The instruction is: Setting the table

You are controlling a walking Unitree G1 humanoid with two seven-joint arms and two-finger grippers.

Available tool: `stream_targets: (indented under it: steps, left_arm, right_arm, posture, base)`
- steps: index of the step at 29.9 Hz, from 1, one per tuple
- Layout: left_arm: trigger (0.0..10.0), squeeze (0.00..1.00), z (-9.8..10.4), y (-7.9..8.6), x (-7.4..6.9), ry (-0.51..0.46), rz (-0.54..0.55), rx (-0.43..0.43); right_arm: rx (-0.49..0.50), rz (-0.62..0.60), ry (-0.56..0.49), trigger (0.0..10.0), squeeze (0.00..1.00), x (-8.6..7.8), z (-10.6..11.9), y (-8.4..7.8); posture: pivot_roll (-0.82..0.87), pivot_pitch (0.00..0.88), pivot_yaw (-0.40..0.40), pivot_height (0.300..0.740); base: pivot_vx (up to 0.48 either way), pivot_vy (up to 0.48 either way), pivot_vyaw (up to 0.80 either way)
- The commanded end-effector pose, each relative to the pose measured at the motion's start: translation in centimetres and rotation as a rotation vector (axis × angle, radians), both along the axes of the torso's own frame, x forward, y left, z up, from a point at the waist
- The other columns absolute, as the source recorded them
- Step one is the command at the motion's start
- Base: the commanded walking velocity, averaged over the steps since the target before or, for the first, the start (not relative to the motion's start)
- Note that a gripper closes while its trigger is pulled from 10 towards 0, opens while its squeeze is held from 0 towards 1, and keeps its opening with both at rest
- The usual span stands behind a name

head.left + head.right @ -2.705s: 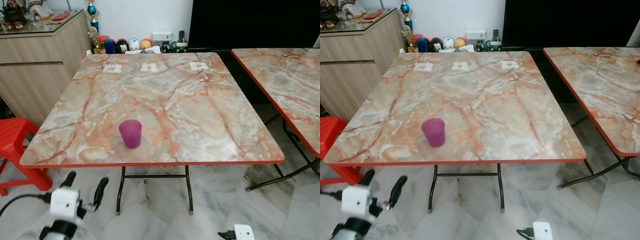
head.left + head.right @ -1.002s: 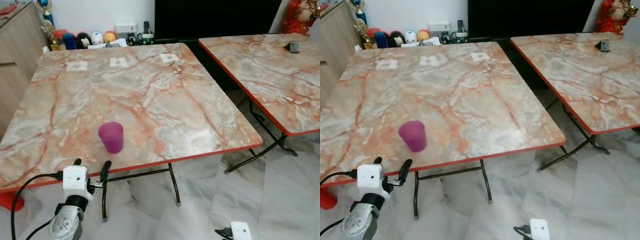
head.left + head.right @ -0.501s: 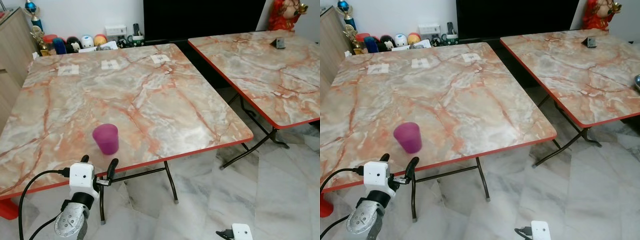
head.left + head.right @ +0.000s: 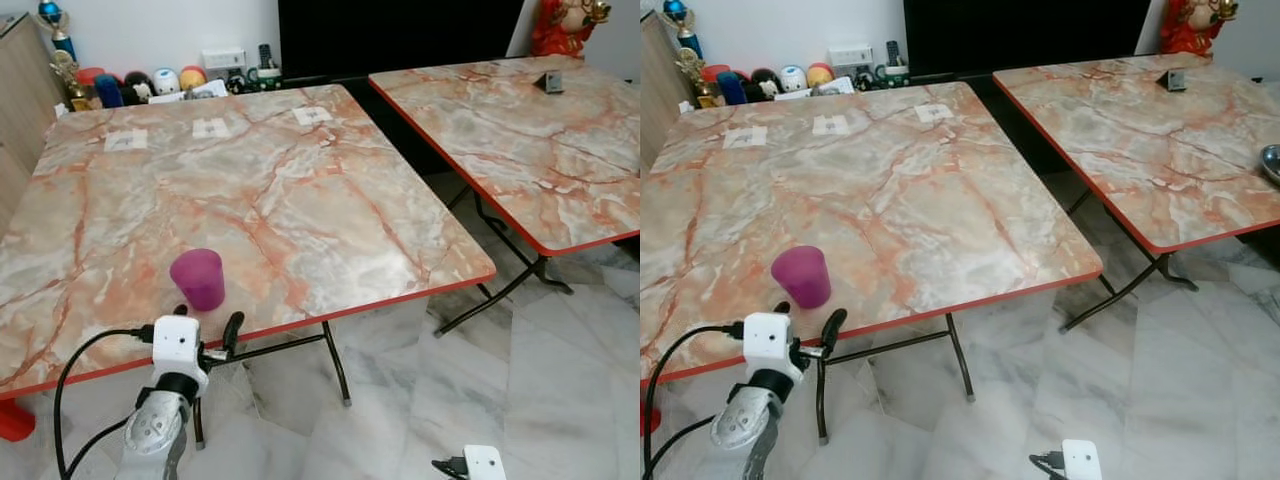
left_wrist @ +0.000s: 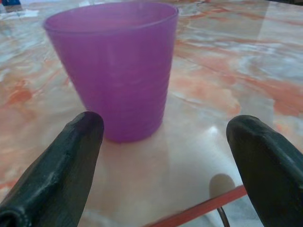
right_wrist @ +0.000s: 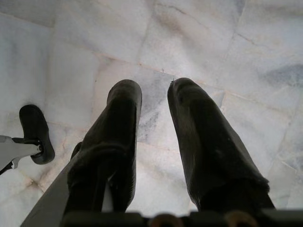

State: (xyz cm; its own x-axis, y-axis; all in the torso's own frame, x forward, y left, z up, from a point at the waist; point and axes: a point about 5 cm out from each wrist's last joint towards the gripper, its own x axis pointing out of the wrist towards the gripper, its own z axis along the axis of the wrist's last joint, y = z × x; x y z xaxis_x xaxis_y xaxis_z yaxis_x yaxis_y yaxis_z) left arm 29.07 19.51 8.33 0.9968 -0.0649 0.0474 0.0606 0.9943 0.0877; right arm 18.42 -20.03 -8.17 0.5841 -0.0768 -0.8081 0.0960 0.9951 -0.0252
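Note:
A translucent purple cup [image 4: 198, 278] stands upright near the front edge of the marble-patterned table [image 4: 300, 200] with its red rim. My left gripper [image 4: 207, 322] is open at that front edge, just short of the cup. In the left wrist view the cup [image 5: 113, 66] stands slightly beyond the two black fingertips [image 5: 80, 137], nearer to one of them and touching neither. My right arm hangs low over the floor; its wrist box [image 4: 483, 463] shows at the bottom, and the right gripper [image 6: 155, 87] is shut with nothing held.
A second marble table [image 4: 520, 130] stands to the right across a narrow gap, with a small dark object [image 4: 552, 82] and a metal bowl [image 4: 1272, 160]. Three paper labels [image 4: 209, 127] lie along the first table's far edge. Toys line the wall behind; white marble floor lies below.
The camera has swung to the right, showing more of the second table. My left gripper has come down and closed in on the cup at the table's front edge. The cup has not moved.

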Motion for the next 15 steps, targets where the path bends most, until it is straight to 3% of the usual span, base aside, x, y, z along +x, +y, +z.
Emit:
stream_targets:
  steps: [1,15]
  left_arm:
    - [10.0,0.0,-0.5,-0.1,0.3,0.026,0.0,0.019]
    - [10.0,0.0,-0.2,0.7,2.0,0.045,0.069,0.011]
  right_arm:
    - [0.001,-0.013,0.009,10.0,0.0,-0.4,-0.2,-0.1]
    - [0.003,-0.015,0.009,10.0,0.0,-0.4,-0.2,0.0]
  posture:
    - [0.04,0.097,-0.011,0.74]
    - [0.04,0.098,-0.009,0.74]
  base:
    - [0.0,0.0,0.0]
    - [0.0,0.0,0.0]
